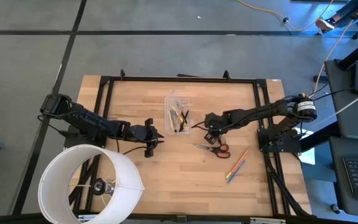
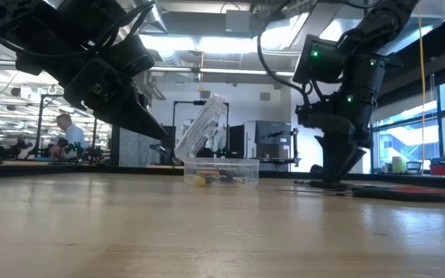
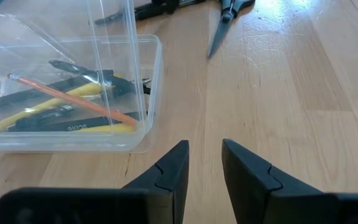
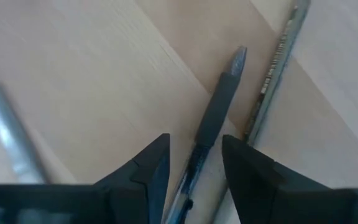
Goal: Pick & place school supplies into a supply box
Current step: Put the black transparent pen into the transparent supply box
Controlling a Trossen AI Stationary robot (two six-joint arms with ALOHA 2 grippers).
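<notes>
The supply box is clear, stands at the table's middle with its lid tilted up, and holds several pens and pencils. My right gripper points steeply down just right of the box, open, its fingers on either side of a dark pen lying on the table. A thin grey-green pencil lies beside that pen. Red-handled scissors lie nearer the front. An orange pencil and a blue pen lie right of them. My left gripper hangs open over bare wood, near the box's front left corner.
A large white round cylinder stands at the table's front left corner, close to my left arm. A black frame runs along the table's far and side edges. Bare wood lies between the box and the front edge.
</notes>
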